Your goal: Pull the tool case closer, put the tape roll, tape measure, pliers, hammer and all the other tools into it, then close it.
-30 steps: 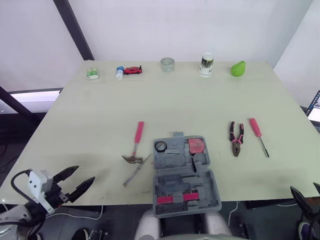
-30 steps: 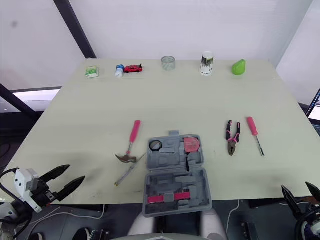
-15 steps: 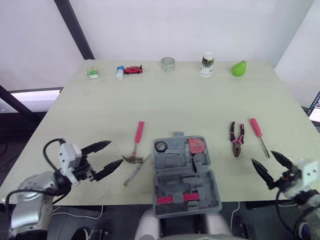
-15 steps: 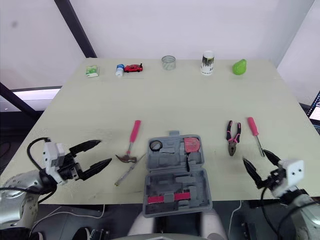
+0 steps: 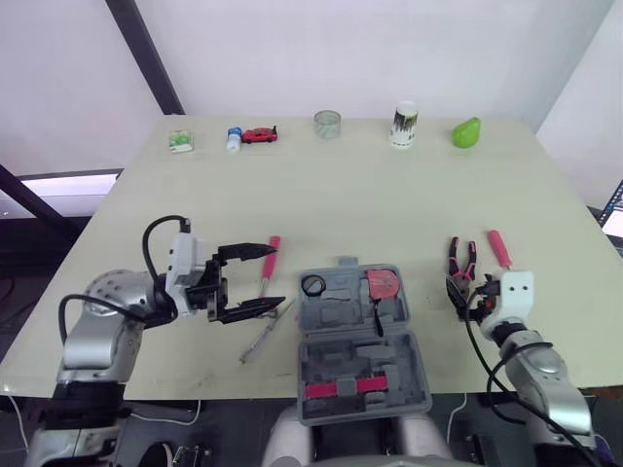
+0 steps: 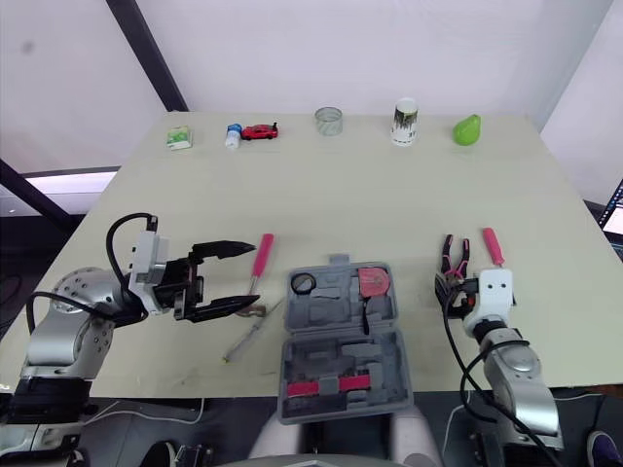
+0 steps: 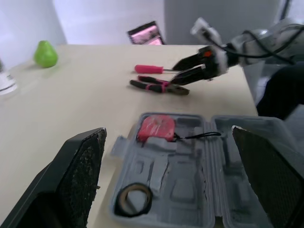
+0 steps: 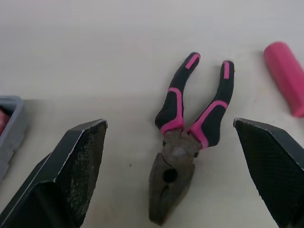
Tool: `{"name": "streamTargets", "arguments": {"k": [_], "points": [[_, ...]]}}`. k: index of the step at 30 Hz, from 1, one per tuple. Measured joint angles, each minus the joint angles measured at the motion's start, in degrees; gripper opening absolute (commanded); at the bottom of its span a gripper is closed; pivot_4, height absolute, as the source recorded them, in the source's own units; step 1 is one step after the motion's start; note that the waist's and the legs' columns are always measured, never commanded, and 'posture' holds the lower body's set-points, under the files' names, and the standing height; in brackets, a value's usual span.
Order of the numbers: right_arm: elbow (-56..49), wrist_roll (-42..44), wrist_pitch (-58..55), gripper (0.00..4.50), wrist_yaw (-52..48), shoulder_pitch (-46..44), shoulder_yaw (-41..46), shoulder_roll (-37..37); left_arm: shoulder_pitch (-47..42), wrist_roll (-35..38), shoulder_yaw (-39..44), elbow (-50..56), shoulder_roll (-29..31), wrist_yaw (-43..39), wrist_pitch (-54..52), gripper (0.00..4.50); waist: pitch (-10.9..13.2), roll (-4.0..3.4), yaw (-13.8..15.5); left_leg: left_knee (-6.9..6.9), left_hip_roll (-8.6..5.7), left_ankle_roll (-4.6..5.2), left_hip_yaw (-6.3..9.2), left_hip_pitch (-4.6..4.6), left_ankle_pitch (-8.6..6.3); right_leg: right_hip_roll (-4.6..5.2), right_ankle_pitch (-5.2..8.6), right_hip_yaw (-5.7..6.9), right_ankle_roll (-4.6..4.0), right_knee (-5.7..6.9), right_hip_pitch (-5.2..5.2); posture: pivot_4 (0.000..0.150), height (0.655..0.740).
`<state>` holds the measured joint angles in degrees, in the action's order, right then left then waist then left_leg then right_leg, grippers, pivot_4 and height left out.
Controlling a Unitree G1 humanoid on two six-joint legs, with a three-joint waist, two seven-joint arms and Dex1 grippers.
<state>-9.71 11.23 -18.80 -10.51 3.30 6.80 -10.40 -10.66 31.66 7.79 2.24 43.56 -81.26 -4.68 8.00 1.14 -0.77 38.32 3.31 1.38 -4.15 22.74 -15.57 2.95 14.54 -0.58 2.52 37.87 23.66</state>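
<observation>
The grey tool case [image 5: 358,336] lies open at the table's near edge. In its far half sit a black tape roll [image 5: 312,285] and a pink tape measure [image 5: 382,284]. A pink-handled hammer [image 5: 265,277] and a slim metal tool [image 5: 263,335] lie just left of the case. My left gripper [image 5: 278,276] is open, its fingertips high above the hammer. Right of the case lie the pink-and-black pliers [image 8: 185,137] and a pink screwdriver [image 5: 498,249]. My right gripper [image 5: 463,292] is open just short of the pliers' nose, its fingers [image 8: 71,171] wide on either side.
Along the table's far edge stand a small green box [image 5: 180,143], a little bottle [image 5: 234,141], a red toy car [image 5: 259,136], a glass cup [image 5: 326,125], a can [image 5: 403,125] and a green pear [image 5: 464,133]. A dark bar slants behind the far left corner.
Both arms have risen from below the near edge onto the table. The left gripper moved right, high over the hammer; the right gripper moved in to the pliers. The tools have not moved.
</observation>
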Motion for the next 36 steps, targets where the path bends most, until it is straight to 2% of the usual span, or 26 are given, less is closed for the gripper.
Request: {"name": "streamTargets", "arguments": {"k": [10,17,20,23,25,26,36], "points": [[6.7,-2.1,-1.1,4.48,7.2,-3.3,0.5,5.8,-4.9,2.6,-2.5,5.1,0.9,-3.0,-5.3,4.5,0.0,-0.01,-0.1,0.01,0.0,0.0,0.03,0.01,0.0,0.0,0.0,-0.01,0.01,0.01,0.0,0.15,0.74],[10.3,-4.3,1.9,4.48,7.9,-4.6,-0.2,6.3,-5.8,4.5,-3.4,9.8,3.0,-3.5,-9.2,4.5,0.0,0.02,-0.3,0.02,0.0,0.0,0.06,-0.03,0.0,-0.01,-0.01,-0.05,0.02,0.02,-0.01,0.15,0.74],[11.5,-4.8,3.0,3.68,8.7,-5.3,-0.1,6.4,-6.4,4.5,-3.4,10.5,3.0,-3.4,-9.2,4.5,0.0,0.04,-0.3,0.03,0.0,0.0,0.06,-0.06,0.0,-0.02,-0.01,-0.12,0.02,0.02,-0.02,0.15,0.74],[12.8,-4.9,3.9,2.27,8.9,-6.2,0.3,6.4,-6.4,4.5,-3.4,10.5,3.0,-3.3,-9.2,4.5,0.0,0.04,-0.4,0.03,0.0,0.0,0.06,-0.07,0.0,-0.04,-0.01,-0.13,0.02,0.03,-0.02,0.15,0.74],[13.2,-5.0,4.4,1.16,8.9,-6.4,0.3,6.4,-6.4,4.5,-3.4,10.5,3.0,-3.3,-9.2,4.5,0.0,0.04,-0.4,0.03,0.0,0.0,0.05,-0.07,0.0,-0.05,-0.01,-0.13,0.02,0.03,-0.02,0.15,0.74],[13.5,-5.1,4.7,0.95,8.8,-6.5,0.3,6.3,-6.4,4.5,-3.4,10.5,3.0,-3.2,-9.1,4.5,0.0,0.04,-0.4,0.03,0.0,0.0,0.05,-0.07,0.0,-0.05,-0.01,-0.13,0.02,0.03,-0.02,0.15,0.74],[13.8,-5.4,7.4,0.96,6.9,-5.0,-0.1,4.5,-5.4,4.5,-3.1,9.9,3.0,-2.7,-8.3,4.5,0.0,0.02,-0.2,0.02,0.0,0.0,0.04,-0.06,0.0,-0.04,-0.01,-0.15,0.02,0.02,-0.01,0.15,0.74]]}}
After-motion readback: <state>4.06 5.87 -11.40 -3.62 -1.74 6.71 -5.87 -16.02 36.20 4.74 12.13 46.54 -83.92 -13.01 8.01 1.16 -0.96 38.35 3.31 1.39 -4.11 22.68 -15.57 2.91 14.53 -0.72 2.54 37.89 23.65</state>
